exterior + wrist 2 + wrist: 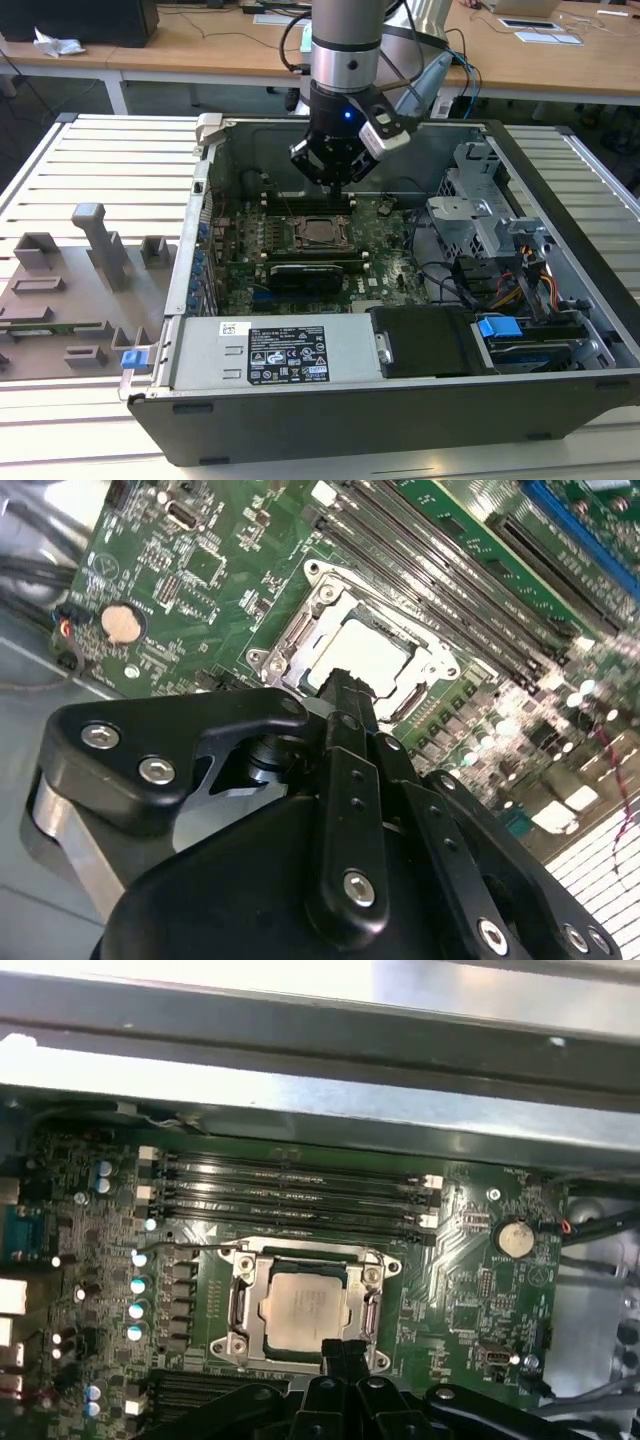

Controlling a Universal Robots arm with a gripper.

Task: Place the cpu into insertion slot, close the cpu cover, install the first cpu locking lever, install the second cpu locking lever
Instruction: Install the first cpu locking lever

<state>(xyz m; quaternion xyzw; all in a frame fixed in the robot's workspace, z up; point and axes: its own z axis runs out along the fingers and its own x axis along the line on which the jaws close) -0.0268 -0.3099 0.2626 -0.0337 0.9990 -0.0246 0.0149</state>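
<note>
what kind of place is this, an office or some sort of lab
Probably a robotics lab or test workshop: a robot arm reaches into an open computer case set on a slatted metal bench, with wooden desks behind.

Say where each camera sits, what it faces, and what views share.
Exterior view: off the arm, high, looking down into the open computer case; arm and gripper over the motherboard.
First wrist view: at the wrist, facing past the shut jaws onto the cpu.
Second wrist view: at the wrist, along the gripper's body toward the cpu.
Shared: the cpu in all; the coin battery in both wrist views.
</note>
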